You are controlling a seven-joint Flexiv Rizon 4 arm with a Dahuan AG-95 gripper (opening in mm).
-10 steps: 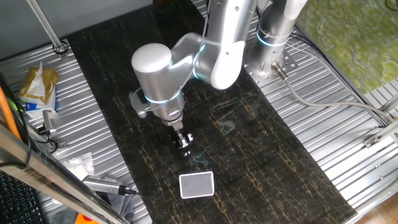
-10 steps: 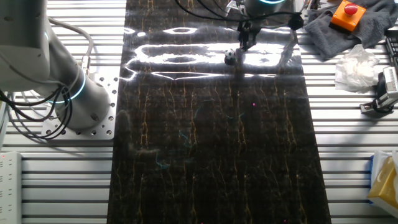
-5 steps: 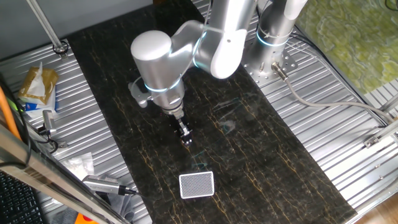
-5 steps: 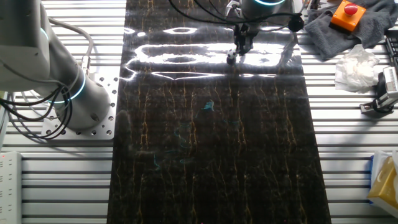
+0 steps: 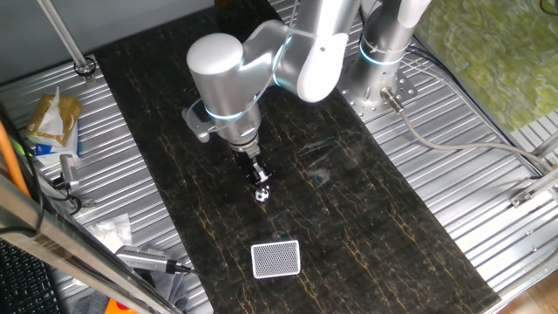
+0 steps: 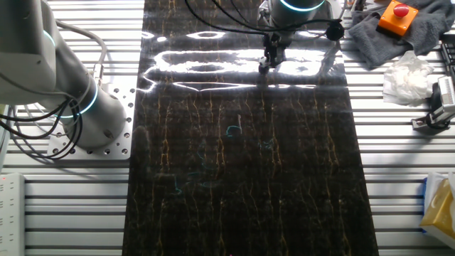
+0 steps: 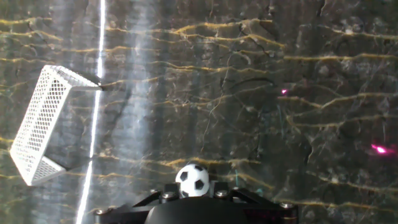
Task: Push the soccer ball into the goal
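The soccer ball (image 5: 261, 194) is a tiny white ball with black patches on the dark marble mat. My gripper (image 5: 257, 180) stands just behind it on the side away from the goal, fingers together, tip touching or nearly touching the ball. The goal (image 5: 275, 259), a white frame with grey mesh, lies further toward the mat's near end, a little right of the ball's line. In the hand view the ball (image 7: 193, 180) sits right at my gripper (image 7: 193, 198) and the goal (image 7: 43, 124) is at the far left. In the other fixed view my gripper (image 6: 268, 62) partly hides the ball.
The arm's base (image 5: 379, 78) stands at the mat's far right edge. Grooved metal table (image 5: 488, 218) surrounds the mat. Packets and tools (image 5: 52, 122) lie at the left. A grey cloth (image 6: 398, 32) and tissue (image 6: 407, 75) flank the mat.
My gripper has drawn back away from the goal. The ball, hidden under the tip before, now shows just in front of it on the goal side.
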